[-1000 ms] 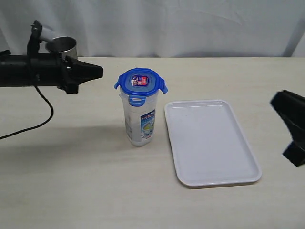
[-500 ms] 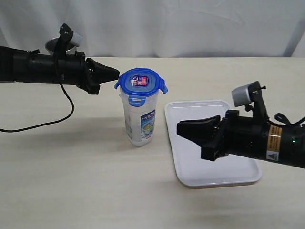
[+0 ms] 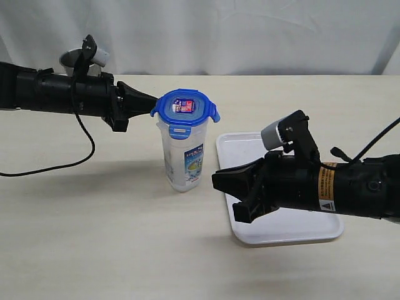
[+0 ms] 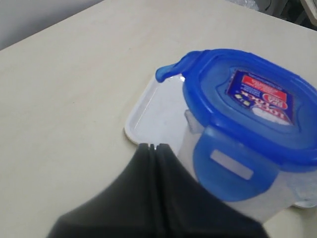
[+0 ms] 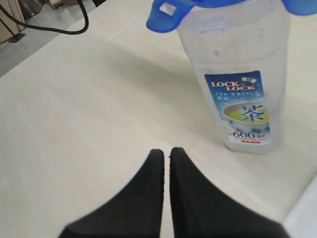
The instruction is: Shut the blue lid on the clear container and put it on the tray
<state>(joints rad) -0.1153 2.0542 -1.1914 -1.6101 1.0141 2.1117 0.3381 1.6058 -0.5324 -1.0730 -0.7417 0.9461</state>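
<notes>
Beside blue lid (image 3: 184,107): left gripper (image 3: 152,100), pressed together | right gripper (image 3: 216,180), pressed together, near clear container (image 3: 176,156)

A pale beige tabletop (image 3: 94,237) with a faint wood grain fills most of the exterior view, and its surface is matte with soft shadows. Behind its far edge hangs a white fabric curtain (image 3: 250,31) in loose vertical folds, spanning the whole width. At the far left corner of the tabletop, close to the curtain, stands a shiny tapered steel cup (image 3: 70,61). It is upright, and only part of its rim and upper wall shows. In the right wrist view, beyond the tabletop's edge, a grey floor (image 5: 37,27) is visible, with brown cardboard boxes (image 5: 11,17) standing on it, blurred.
</notes>
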